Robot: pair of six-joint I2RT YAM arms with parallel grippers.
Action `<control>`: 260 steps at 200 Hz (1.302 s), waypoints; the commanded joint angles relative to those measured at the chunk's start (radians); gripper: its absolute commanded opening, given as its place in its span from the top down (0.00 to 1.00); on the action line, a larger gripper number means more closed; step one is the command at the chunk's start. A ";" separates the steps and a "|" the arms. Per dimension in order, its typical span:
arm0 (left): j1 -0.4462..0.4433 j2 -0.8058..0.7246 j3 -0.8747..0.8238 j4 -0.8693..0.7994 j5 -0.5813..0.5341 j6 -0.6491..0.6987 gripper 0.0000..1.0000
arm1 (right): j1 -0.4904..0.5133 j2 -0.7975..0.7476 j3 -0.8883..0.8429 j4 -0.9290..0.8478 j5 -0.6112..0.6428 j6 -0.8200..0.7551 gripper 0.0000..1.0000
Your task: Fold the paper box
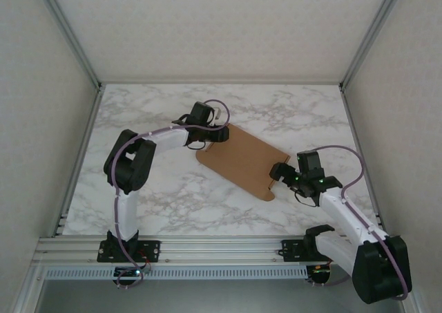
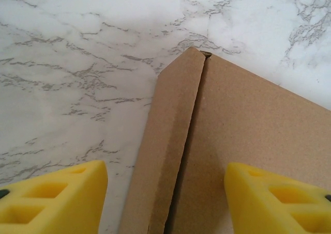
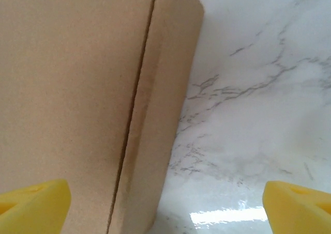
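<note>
The paper box (image 1: 242, 159) lies flat on the marble table as a brown cardboard sheet, slanting from upper left to lower right. My left gripper (image 1: 207, 131) hovers at its upper-left end, open, with yellow fingers (image 2: 57, 198) straddling a narrow side flap (image 2: 170, 141) and its crease. My right gripper (image 1: 283, 173) is at the lower-right end, open wide; its yellow fingertips (image 3: 36, 205) frame the box's edge flap (image 3: 160, 115) and bare table. Nothing is held by either gripper.
The white marble table (image 1: 173, 195) is walled by plain panels, with aluminium posts (image 1: 69, 33) at the back corners and a rail (image 1: 207, 247) along the front edge. Purple cables (image 1: 349, 178) loop off both arms.
</note>
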 commanded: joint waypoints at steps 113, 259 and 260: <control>-0.005 -0.362 -0.544 0.146 -0.058 -0.295 0.49 | 0.034 0.325 0.125 0.206 -0.229 -0.021 0.33; 0.001 -0.583 -0.891 0.334 -0.059 -0.444 0.51 | 0.091 0.375 0.065 0.295 -0.266 -0.016 0.32; 0.000 -0.586 -0.891 0.334 -0.059 -0.443 0.51 | 0.090 0.372 0.065 0.294 -0.266 -0.017 0.32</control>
